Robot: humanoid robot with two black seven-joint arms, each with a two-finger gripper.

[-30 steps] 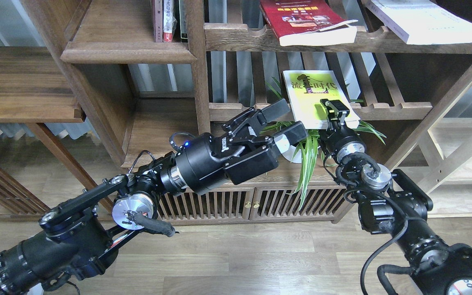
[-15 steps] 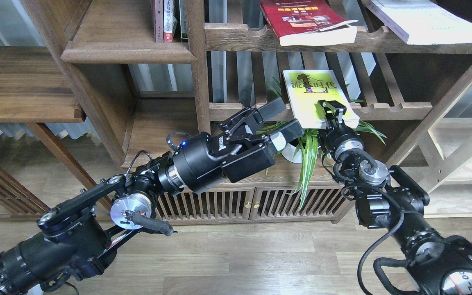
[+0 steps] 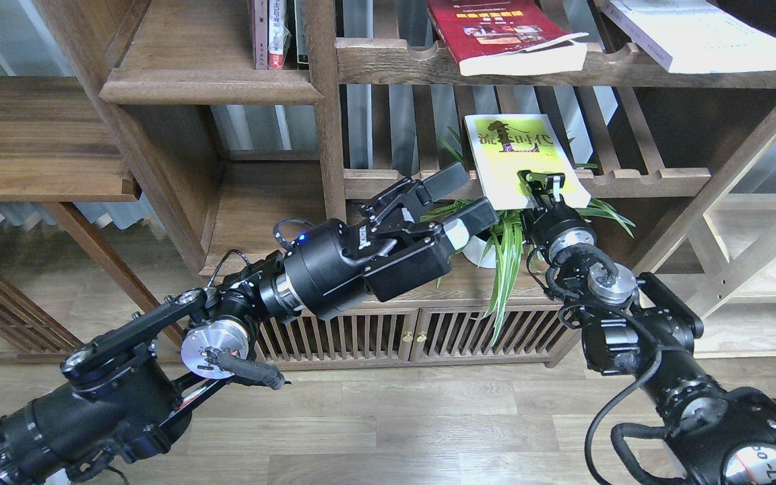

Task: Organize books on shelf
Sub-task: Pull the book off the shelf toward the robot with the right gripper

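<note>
The yellow-green book [image 3: 512, 151] lies flat on the lower slatted rack [image 3: 637, 180], its near edge overhanging the rail. My right gripper [image 3: 541, 183] is at that near edge, seen end-on; I cannot tell if it grips the book. My left gripper [image 3: 463, 197] is open and empty, just left of the book's near left corner. The red book [image 3: 496, 30] and the pale book [image 3: 691, 34] lie on the upper slatted rack. The solid shelf [image 3: 209, 89] with the rounded front edge is at the upper left, with several upright books [image 3: 273, 34] at its right end.
A spider plant [image 3: 506, 259] in a white pot [image 3: 474, 254] stands under the rack, between my grippers. An upright post [image 3: 326, 114] divides the shelf from the racks. A low cabinet with slatted doors [image 3: 374, 337] is below. A side ledge [image 3: 38, 178] juts out at the left.
My right gripper has slid a little left and down along the yellow-green book's near edge. My left gripper has drawn back slightly to the left. The book has barely moved.
</note>
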